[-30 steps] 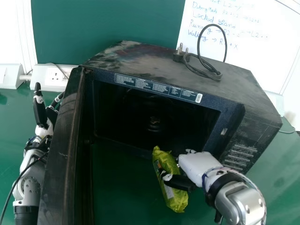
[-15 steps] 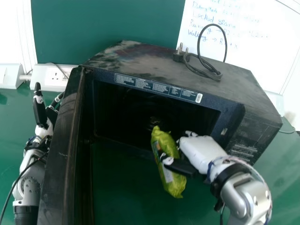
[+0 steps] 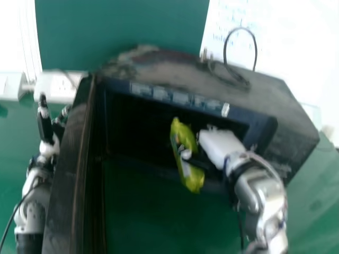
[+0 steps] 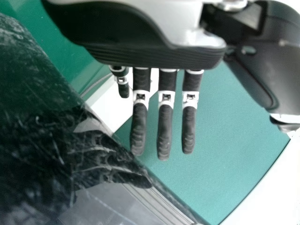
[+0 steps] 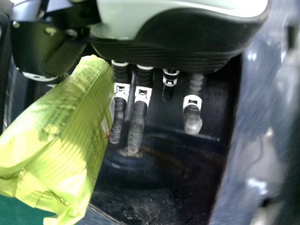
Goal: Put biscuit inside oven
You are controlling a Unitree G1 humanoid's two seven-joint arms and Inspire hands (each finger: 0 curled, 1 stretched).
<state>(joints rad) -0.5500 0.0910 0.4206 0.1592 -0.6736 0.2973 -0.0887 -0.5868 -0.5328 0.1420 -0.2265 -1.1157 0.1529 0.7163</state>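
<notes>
At the middle of the head view, a black oven [image 3: 286, 106] sits on a green table [image 3: 159, 222], its door [image 3: 69, 174] swung open toward 8 o'clock. Just below centre, toward 5 o'clock, a yellow-green biscuit packet [image 3: 183, 138] is at the oven's mouth, tilted, its upper end against the dark opening; how far in it reaches, I cannot tell. The robot's right hand [image 3: 216, 145], at 4 o'clock, grips the packet between thumb and fingers. At 9 o'clock, beyond the door, the left hand [image 3: 44, 124] points upward, empty, its fingers straight and apart from the thumb. A black cord [image 3: 241, 28] loops over the oven top between 1 and 2 o'clock. A white socket box [image 3: 58, 87] is at 10 o'clock.
</notes>
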